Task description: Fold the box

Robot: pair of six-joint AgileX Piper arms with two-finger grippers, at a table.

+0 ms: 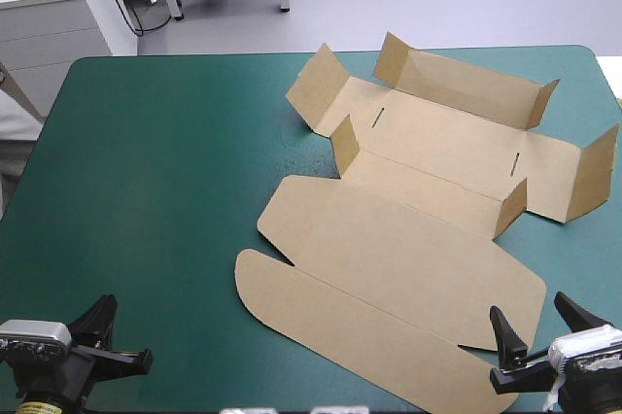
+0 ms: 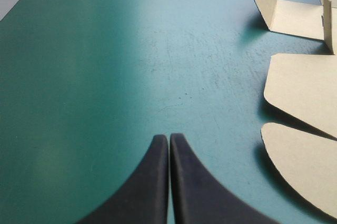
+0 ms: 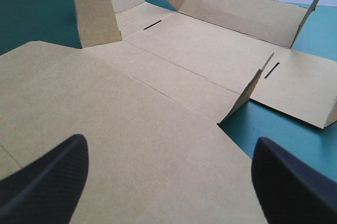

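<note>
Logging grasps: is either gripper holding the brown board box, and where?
Nothing is held: left gripper shut empty beside the brown board box, right gripper open over it.

Light is bright and even: in the high view the desk (image 1: 146, 190) shows a pale sheen across the upper middle of the frame and turns darker toward the lower left, with no hard glare. The box (image 1: 418, 239) throws only soft, short shadows, clearest just left of its raised flaps (image 1: 316, 86) and along the left rim of its lid (image 1: 389, 278). Ahead of the left end effector (image 2: 169, 139) a pale band of reflected light crosses the desk, dark shade lies under the box's lifted edges, and in the right wrist view one upright flap faces the camera in shade.
</note>
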